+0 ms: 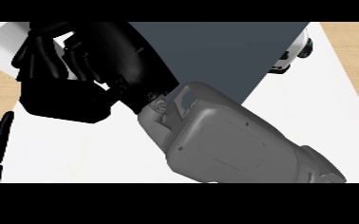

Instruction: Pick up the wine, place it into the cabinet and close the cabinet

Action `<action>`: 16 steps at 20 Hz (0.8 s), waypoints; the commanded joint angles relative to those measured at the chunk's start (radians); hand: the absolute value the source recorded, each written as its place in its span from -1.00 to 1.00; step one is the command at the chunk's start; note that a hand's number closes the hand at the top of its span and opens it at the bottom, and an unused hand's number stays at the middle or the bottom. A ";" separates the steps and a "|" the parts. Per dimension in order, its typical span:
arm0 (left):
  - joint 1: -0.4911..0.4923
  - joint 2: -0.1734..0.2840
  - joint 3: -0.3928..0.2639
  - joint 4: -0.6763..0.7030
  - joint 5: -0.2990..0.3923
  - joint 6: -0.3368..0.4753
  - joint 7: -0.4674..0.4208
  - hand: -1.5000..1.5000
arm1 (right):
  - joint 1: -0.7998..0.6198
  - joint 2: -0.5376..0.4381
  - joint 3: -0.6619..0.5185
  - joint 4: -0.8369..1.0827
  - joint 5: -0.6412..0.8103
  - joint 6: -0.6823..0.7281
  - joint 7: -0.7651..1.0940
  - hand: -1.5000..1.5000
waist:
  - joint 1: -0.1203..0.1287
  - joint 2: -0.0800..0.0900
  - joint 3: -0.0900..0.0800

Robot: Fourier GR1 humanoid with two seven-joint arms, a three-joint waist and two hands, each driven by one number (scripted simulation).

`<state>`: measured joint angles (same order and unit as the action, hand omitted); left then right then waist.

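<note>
Forearm [231,142]: grey — fills centre frame
Hand [63,66]: black, upper left — fingers curled; contents untellable
Cabinet [224,52]: dark panel, upper centre
Counter [70,156]: white

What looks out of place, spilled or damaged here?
Nothing spilled or broken shows. The black right hand and its grey forearm cover much of the white counter and part of the dark grey flat panel; no wine bottle is visible.

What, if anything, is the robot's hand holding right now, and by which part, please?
It cannot be told. The right hand is raised close to the camera, its fingers curled, and it hides anything it might hold. No wine shows.
</note>
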<state>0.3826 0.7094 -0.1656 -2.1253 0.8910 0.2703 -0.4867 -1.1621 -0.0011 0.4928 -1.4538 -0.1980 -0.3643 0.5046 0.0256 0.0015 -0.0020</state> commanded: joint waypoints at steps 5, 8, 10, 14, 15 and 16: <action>-0.039 -0.040 0.015 0.034 -0.049 0.004 0.035 -1.00 | -0.007 0.000 -0.123 0.242 -0.018 0.118 -0.178 1.00 | -0.013 0.002 0.002; -0.009 -0.034 0.033 0.036 -0.033 -0.030 0.034 -1.00 | -0.025 -0.047 -0.159 0.306 -0.042 0.162 -0.204 1.00 | -0.005 0.002 0.002; -0.026 -0.019 0.046 0.013 -0.020 -0.028 0.063 -1.00 | -0.046 -0.063 -0.172 0.343 -0.049 0.188 -0.226 1.00 | -0.003 0.004 0.002; -0.031 -0.028 0.045 0.042 -0.031 -0.041 0.050 -1.00 | -0.033 -0.086 -0.148 0.407 -0.026 0.184 -0.301 1.00 | -0.003 0.010 0.001; -0.059 -0.045 0.032 0.045 -0.037 -0.012 0.054 -1.00 | -0.027 -0.085 -0.139 0.408 -0.020 0.185 -0.311 1.00 | -0.015 0.011 0.001; -0.028 -0.039 0.031 0.028 -0.048 -0.028 0.042 -1.00 | -0.047 -0.099 -0.150 0.438 -0.003 0.171 -0.326 1.00 | 0.002 0.010 0.001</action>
<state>0.3535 0.6726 -0.1357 -2.0892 0.8530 0.2417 -0.4445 -1.2435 0.0005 0.4153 -1.1480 -0.2500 -0.1599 0.2143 0.0477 -0.0273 -0.0282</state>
